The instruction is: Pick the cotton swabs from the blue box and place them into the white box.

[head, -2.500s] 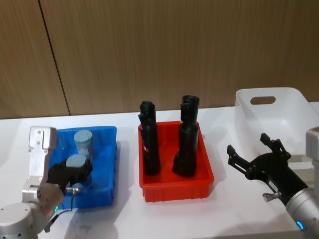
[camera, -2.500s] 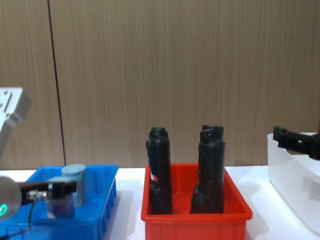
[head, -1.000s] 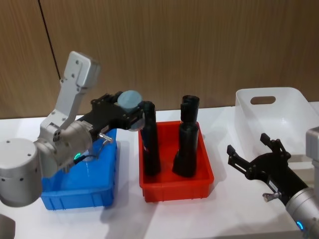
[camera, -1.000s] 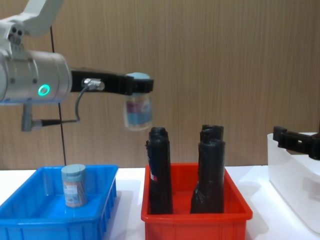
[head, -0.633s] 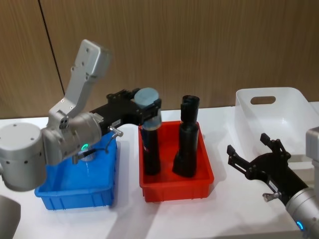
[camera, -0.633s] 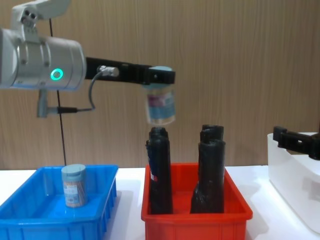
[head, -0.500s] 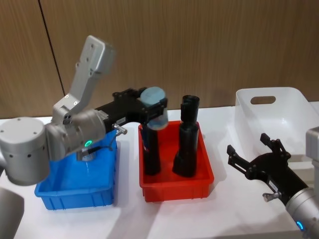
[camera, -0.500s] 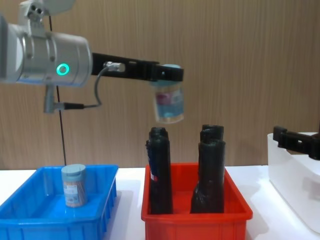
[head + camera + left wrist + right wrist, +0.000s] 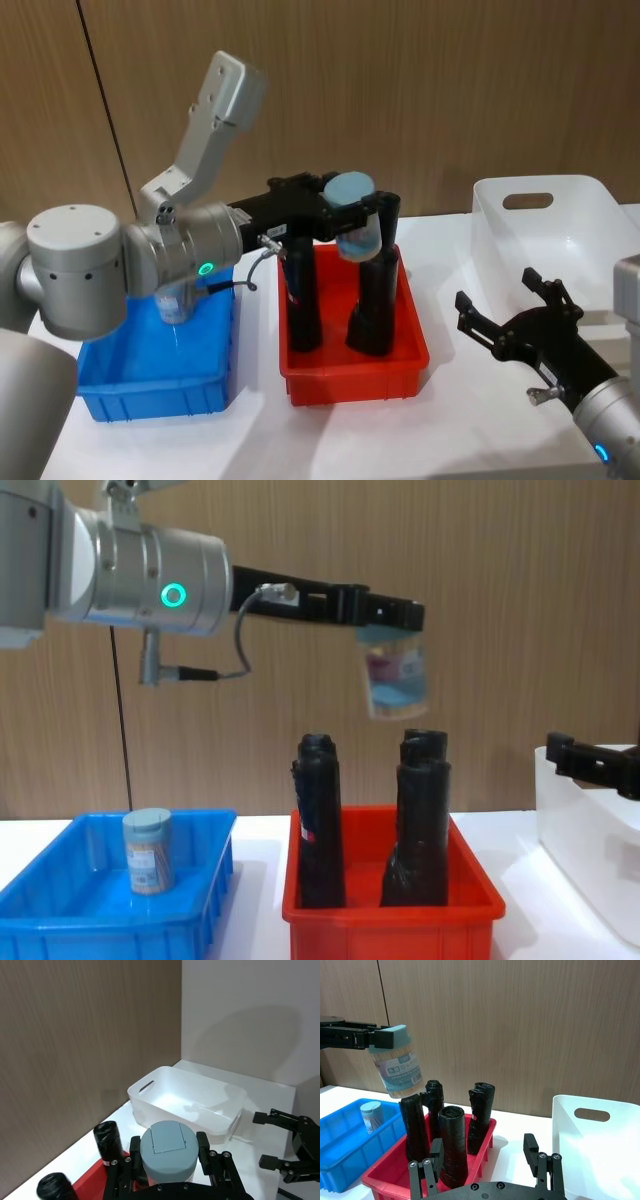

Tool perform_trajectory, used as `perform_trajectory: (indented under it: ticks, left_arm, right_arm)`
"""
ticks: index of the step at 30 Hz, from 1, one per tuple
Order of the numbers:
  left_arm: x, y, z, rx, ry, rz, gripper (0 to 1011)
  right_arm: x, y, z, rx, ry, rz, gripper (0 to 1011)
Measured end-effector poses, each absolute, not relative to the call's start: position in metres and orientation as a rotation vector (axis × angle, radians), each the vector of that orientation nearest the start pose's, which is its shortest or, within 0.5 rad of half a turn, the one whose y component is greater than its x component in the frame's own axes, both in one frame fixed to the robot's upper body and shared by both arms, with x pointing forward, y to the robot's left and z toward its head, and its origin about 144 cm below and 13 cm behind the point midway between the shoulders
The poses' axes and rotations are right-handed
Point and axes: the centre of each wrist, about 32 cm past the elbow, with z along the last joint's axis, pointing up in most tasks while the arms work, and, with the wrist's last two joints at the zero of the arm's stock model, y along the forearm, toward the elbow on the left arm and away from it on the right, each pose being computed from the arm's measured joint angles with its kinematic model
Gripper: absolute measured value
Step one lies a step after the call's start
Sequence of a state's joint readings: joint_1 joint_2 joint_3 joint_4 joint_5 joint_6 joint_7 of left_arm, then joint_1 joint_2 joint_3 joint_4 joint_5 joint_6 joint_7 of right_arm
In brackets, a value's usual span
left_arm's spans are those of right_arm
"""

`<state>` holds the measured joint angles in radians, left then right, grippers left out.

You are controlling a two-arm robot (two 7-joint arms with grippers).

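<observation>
My left gripper (image 9: 350, 208) is shut on a jar of cotton swabs (image 9: 354, 222) with a pale blue lid, held tilted in the air over the black rolls. The chest view shows that jar (image 9: 395, 676) hanging from the gripper (image 9: 390, 628) above the right-hand roll. A second jar of cotton swabs (image 9: 148, 852) stands upright in the blue box (image 9: 100, 932) at the left. At the right stands the white box (image 9: 560, 235). My right gripper (image 9: 500, 298) hovers open near the white box's front left corner, holding nothing.
A red bin (image 9: 350, 382) sits between the blue and white boxes, with tall black rolls (image 9: 300, 285) standing in it. The rolls reach up close under the carried jar. A wooden wall stands behind the white table (image 9: 450, 420).
The left arm has lifted one jar out of the blue box and carried it rightward, now over the red bin's right-hand rolls. The right arm has not moved.
</observation>
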<state>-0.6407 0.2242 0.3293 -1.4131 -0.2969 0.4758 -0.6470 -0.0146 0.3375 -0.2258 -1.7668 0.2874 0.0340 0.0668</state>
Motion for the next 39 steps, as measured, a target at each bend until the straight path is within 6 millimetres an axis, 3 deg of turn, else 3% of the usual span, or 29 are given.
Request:
perform_trajectory:
  ticks: [26, 39]
  left_arm:
    - [0.605, 0.191, 1.336, 0.137, 0.043, 0.587, 669]
    - [0.606, 0.19, 1.337, 0.138, 0.046, 0.581, 669]
  right_arm:
    - [0.444, -0.238, 1.191, 0.016, -0.073, -1.221, 1002]
    - [0.456, -0.238, 1.209, -0.072, -0.074, -1.153, 1001]
